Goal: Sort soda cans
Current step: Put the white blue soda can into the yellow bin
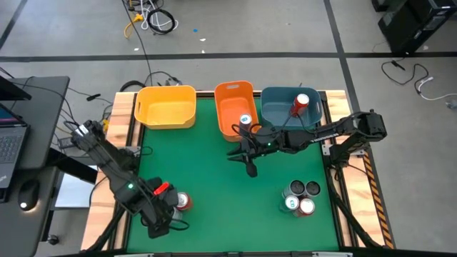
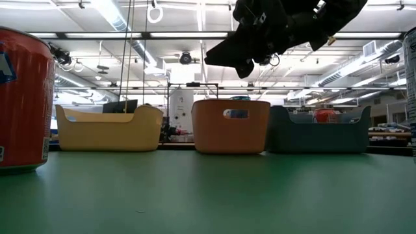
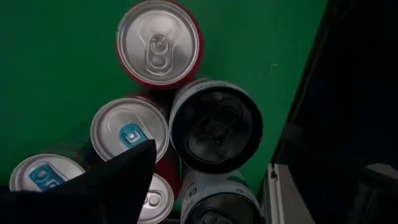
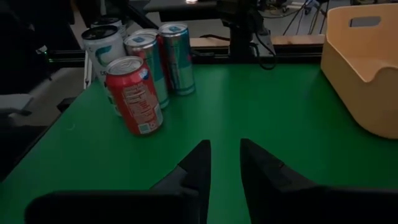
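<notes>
Several soda cans stand upright in a tight cluster near the table's front left: red ones, teal ones with blue tabs and two dark-topped ones. My left gripper hangs over this cluster, pointing down and open; one finger shows above the cans, touching none. My right gripper hovers at mid-table, slightly open and empty, pointing toward the cluster. Another group of cans stands at front right. A red can lies in the blue bin, and another can is in the orange bin.
Yellow, orange and blue bins line the far edge. In the low view a red can looms at the left and the right gripper hangs high. Bare green mat lies between the two can groups.
</notes>
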### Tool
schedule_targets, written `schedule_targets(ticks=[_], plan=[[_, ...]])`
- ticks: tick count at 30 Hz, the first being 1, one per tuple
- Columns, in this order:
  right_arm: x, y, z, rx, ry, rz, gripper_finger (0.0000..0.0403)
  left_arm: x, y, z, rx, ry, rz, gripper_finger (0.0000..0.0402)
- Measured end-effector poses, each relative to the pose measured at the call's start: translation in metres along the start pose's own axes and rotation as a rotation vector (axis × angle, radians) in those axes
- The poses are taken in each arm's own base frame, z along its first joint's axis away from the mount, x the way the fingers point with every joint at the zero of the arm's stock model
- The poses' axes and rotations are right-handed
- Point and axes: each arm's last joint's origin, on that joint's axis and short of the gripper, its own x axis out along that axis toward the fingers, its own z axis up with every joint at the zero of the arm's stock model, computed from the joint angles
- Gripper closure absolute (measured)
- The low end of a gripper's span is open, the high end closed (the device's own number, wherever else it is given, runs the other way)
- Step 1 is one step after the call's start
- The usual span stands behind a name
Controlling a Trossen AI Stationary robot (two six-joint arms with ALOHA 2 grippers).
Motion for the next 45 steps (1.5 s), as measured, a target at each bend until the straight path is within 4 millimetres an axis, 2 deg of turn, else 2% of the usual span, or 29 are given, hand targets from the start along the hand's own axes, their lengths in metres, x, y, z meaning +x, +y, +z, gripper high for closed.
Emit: schedule_targets(ticks=[20,24,29,35,41,45], plan=[[0.0,0.0,0.0,0.002,-0.001,0.0,0.0329,0.03,0.005,-0.003,0.003,0.002,0.015,0.004],[0.0,0.0,0.0,0.003,-0.001,-0.001,0.0329,0.03,0.007,0.0,0.002,-0.016,0.022,0.0073],[0.0,0.0,0.0,0.003,-0.001,-0.001,0.0329,0.031,0.006,0.001,0.042,-0.038,0.025,0.0155],[0.0,0.0,0.0,0.002,-0.001,-0.003,0.0329,0.031,0.006,0.001,0.068,-0.013,0.013,0.0158],[0.0,0.0,0.0,0.0,-0.001,-0.01,0.0329,0.021,0.007,-0.001,0.065,0.01,-0.006,0.0158],[0.0,0.0,0.0,0.0,-0.001,-0.011,0.0329,-0.007,0.003,0.002,0.062,-0.037,-0.064,0.0158]])
